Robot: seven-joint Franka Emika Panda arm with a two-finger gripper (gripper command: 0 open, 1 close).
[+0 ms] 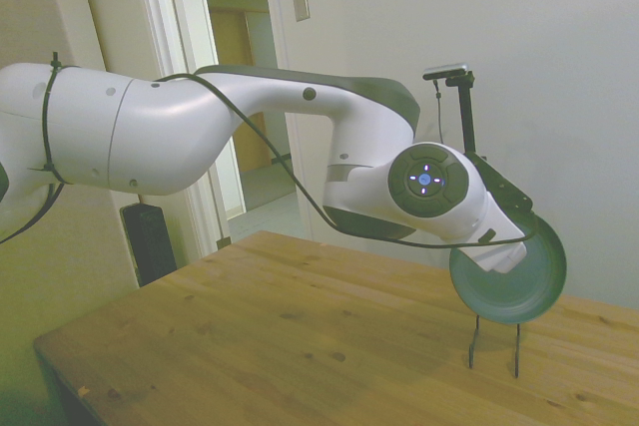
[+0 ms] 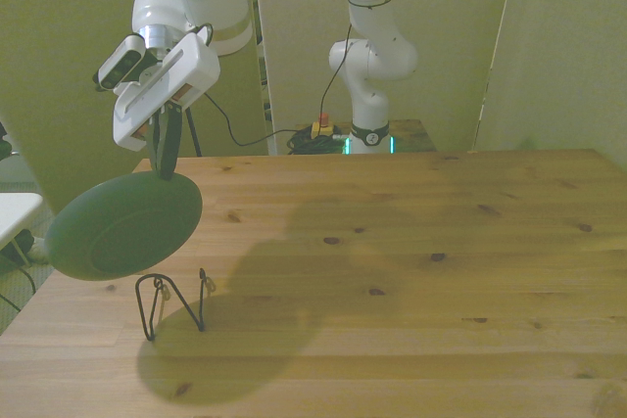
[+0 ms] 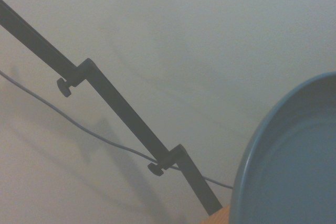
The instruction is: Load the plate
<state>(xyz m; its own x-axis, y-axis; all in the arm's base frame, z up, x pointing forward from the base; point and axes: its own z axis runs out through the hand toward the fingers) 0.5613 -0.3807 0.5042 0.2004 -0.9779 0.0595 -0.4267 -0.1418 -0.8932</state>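
- Over at the front view's left, we're seeing the plate (image 2: pixel 122 226) hanging on edge in the air, its dark green underside facing us, just above a thin black wire rack (image 2: pixel 174 304) that's sitting on the wooden table (image 2: pixel 411 271).
- From the side camera we're getting the other face: the plate (image 1: pixel 509 281) is showing its hollow side with the raised rim, tilted, with the rack's two prongs (image 1: pixel 494 344) poking up right below its lower edge. We can't say whether they're touching or just apart.
- Up close, the wrist camera is only catching a curved slice of the plate (image 3: pixel 294 166) against a pale wall, nothing of the rack.
- As for the gripper (image 2: pixel 167 149), we're seeing its dark fingers pinched nearly together on the plate's top rim, carrying it. In the side view the gripper is tucked behind the white wrist, so we're not getting the fingers there.
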